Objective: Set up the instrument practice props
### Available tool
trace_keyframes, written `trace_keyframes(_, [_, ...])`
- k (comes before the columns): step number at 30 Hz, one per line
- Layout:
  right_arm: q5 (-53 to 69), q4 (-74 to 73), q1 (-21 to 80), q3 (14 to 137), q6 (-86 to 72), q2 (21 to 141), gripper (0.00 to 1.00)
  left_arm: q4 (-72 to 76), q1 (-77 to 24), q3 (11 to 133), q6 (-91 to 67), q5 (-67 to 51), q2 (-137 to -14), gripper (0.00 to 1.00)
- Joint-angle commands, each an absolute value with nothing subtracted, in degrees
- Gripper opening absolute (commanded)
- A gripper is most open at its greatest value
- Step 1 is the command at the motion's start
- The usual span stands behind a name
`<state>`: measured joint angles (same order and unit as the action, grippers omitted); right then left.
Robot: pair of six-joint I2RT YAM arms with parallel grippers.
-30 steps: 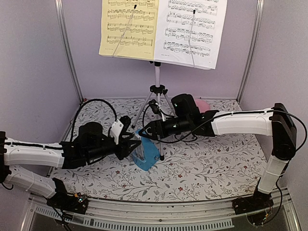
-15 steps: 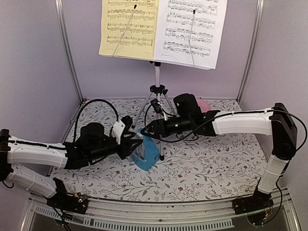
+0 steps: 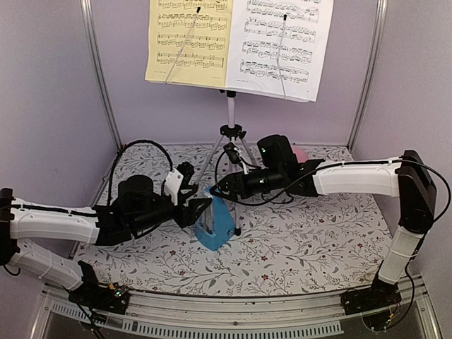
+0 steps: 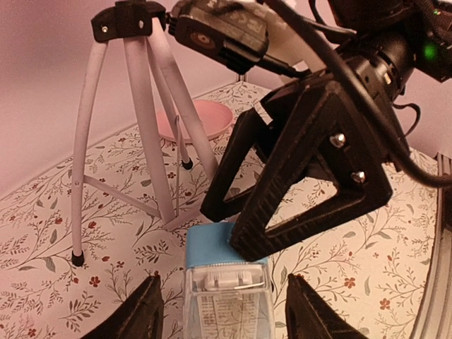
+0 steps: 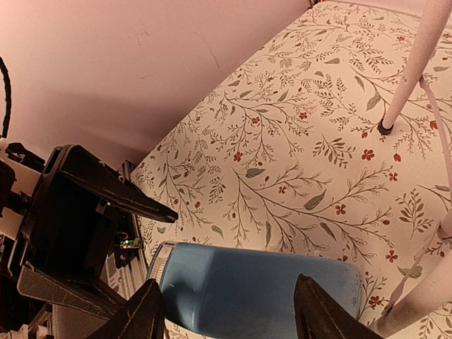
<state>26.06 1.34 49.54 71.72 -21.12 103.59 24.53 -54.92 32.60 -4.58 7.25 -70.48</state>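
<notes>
Left tool (image 4: 224,312) was spread wide on either side of the blue metronome (image 3: 215,229), with a gap on both sides and not touching it. Right tool (image 5: 229,314) sat over the metronome's top with its jaws apart too, but honestly couldn't tell if it was pinching it. Pink plate (image 4: 201,116) lay on the worktop (image 3: 318,240) behind the tripod legs. The metronome stood on the worktop right by the music stand (image 3: 230,106), which had the yellow sheet (image 3: 187,35) and white sheet (image 3: 279,42) side by side up top.

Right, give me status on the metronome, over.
Left gripper open, flanking blue metronome. Right gripper straddling its top, grip unclear. Metronome standing, tripod leg close beside.
</notes>
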Motion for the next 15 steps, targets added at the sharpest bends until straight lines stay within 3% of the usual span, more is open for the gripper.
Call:
trace_keyframes(1, [18.02,-19.69,49.88,66.54,-16.89,110.89,0.63,25.71,-55.55,35.14,-6.2,8.92,-70.19,0.58])
trace_keyframes(15, [17.34,-19.67,50.01,66.18,-16.56,111.0,0.63,23.03,-56.3,35.72,-8.64,7.32,-73.55,0.56])
